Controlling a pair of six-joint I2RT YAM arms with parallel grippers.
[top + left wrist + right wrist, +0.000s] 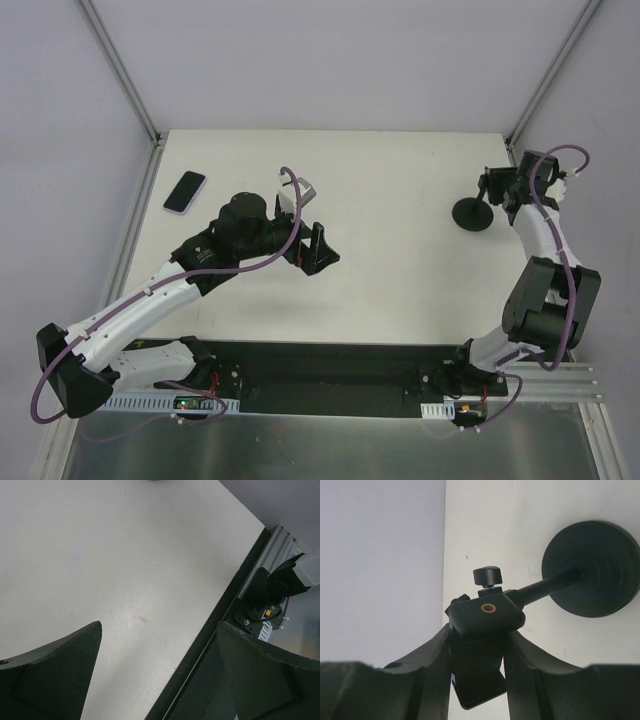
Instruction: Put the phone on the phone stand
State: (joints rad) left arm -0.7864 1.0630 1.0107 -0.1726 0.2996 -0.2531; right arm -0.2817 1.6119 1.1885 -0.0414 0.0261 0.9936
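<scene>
- Right wrist view: the right gripper [477, 655] has its two matte black fingers [432, 665] closed against the clamp bracket [487, 615] of the phone stand [540, 588], one finger touching each flank.
- The bracket is a blocky black plastic piece with rounded corners. It has a brass-coloured threaded hole in its face and a small round knob [487, 575] just beyond it.
- A thin round stem [560, 580] runs from the bracket to the disc base [592, 570]. The base is a flat black circle with faint concentric rings, and it sits on the smooth white table [485, 520].
- In the top external view the stand is on the right side of the table, towards the far right corner, with the right gripper at its top.
- The left gripper [160, 680] shows broad, dark, wedge-shaped fingers [55, 680] spread wide apart. They hang over the pale tabletop and its dark near edge, around mid-table.
- The phone [185, 192] is a flat, glossy black rectangle with rounded corners and a thin pale rim.
- It lies flat near the table's far left corner. It is well apart from both grippers and on the opposite side of the table from the stand.
</scene>
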